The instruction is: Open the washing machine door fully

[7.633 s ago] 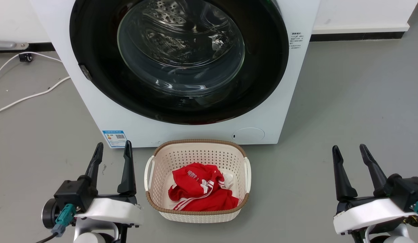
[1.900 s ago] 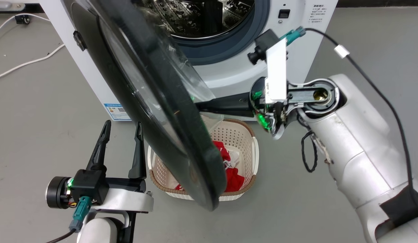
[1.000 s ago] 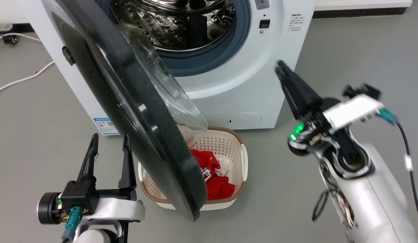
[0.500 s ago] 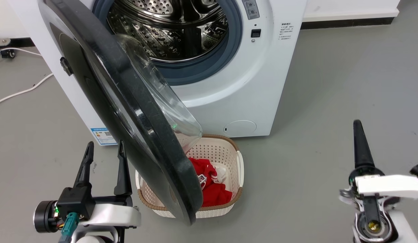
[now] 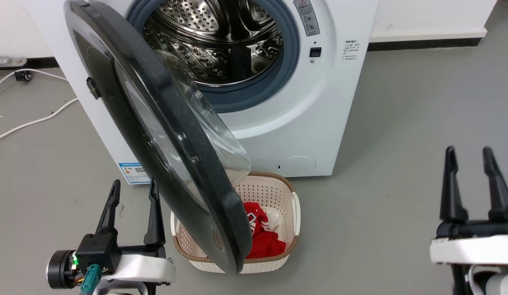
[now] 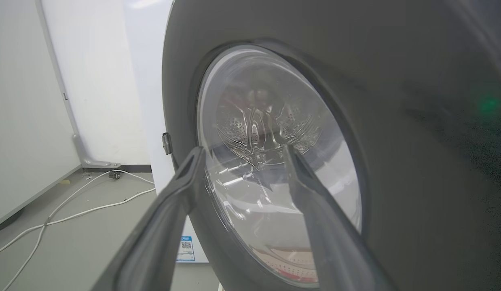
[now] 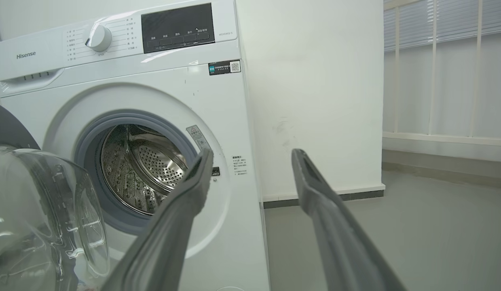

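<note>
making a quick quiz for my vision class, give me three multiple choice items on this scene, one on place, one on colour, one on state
1. Where is the basket?
A) on the floor before the machine, below the door's lower edge
B) on top of it
C) held by an arm

2. What colour is the cloth in it?
A) blue
B) red
C) green

3. The door is:
A) shut
B) off its hinge
C) swung open

Answers:
1 A: it sits on the grey floor, partly under the door's rim.
2 B: red cloth lies in the basket.
3 C: the door stands out from the front and the drum is exposed.
</note>
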Available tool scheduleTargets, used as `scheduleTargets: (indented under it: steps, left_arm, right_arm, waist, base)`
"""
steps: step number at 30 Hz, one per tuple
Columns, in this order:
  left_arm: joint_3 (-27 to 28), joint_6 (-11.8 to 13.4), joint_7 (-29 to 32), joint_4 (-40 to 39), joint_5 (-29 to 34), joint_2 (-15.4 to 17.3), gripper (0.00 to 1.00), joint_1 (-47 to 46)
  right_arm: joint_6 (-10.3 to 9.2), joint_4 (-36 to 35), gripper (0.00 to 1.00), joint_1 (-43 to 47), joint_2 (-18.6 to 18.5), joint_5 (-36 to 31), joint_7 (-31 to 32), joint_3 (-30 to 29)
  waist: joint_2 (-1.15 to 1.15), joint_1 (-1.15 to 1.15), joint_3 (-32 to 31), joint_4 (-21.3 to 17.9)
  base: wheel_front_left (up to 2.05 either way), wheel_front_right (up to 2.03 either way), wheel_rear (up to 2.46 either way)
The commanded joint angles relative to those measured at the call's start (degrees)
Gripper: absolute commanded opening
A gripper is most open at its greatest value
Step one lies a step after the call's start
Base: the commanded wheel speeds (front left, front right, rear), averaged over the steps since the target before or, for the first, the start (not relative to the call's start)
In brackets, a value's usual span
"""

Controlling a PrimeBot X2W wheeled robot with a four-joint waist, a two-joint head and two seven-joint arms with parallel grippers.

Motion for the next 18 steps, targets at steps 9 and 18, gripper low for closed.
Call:
scheduleTargets:
  steps: [9,18]
  left_arm:
    - [-0.8,0.2,-0.1,0.3,0.1,0.0,1.0,1.3]
    - [-0.9,-0.4,-0.1,0.6,0.7,0.0,1.0,1.4]
  right_arm:
    - [-0.03,1.6,1.0,5.9,0.2,-8.5,-0.1,3.2]
    - [-0.03,5.3,1.0,5.8,0.2,-6.5,-0.1,3.3]
  waist:
    - [0.0,0.0,-1.2,0.6]
    - [0.0,0.0,-1.3,0.9]
  base:
    - [0.0,0.0,0.0]
    - [0.0,0.0,0.0]
